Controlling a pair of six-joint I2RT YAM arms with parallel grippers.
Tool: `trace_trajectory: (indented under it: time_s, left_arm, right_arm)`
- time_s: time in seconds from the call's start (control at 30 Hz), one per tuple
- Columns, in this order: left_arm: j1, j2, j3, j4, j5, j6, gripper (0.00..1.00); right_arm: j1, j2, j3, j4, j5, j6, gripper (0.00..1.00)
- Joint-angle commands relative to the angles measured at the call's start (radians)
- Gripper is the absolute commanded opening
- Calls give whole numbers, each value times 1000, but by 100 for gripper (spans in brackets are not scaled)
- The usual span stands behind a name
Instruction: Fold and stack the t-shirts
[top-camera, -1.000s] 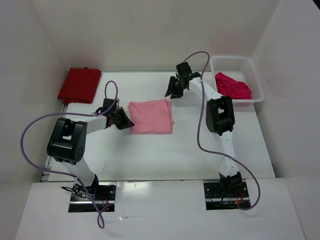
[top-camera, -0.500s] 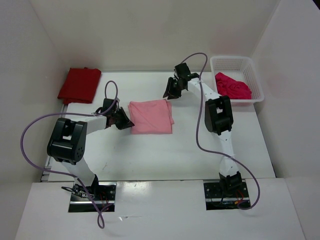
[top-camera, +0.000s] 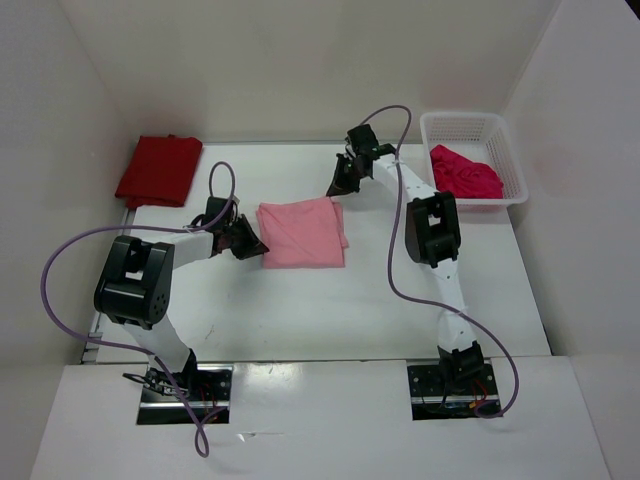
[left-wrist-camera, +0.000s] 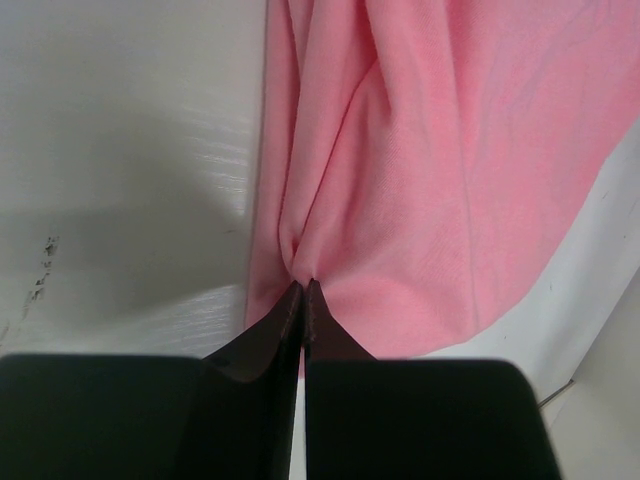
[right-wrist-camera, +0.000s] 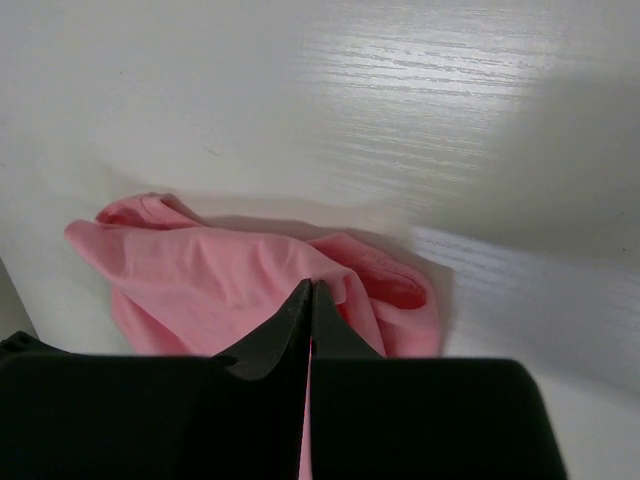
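Since a second ago the right end effector has slid left across the desk to the far right corner of the light pink t-shirt and snapped shut, its tips pinching a cloth fold. The left end effector is clamped tight on the shirt's left edge, with the fabric puckering there. The shirt lies mid-desk, roughly squared. For a clean fold, I'd lift both corners together and level, keeping the edge taut rather than dragging it. The right arm stretches long and leans left; the left arm is bent at the elbow, wrist low, pointing right.
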Motion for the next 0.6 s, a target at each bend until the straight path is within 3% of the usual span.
trace_trajectory:
  time_s: [0.0,0.57]
  left_arm:
    - [0,-24,-6,7,2,-15,3]
    - [0,-146,-77,-39,-48,-44,0]
  right_arm:
    - [1,-6,57,-14,-3,-3,0]
    - [-34,-106,-127,47,80,18,0]
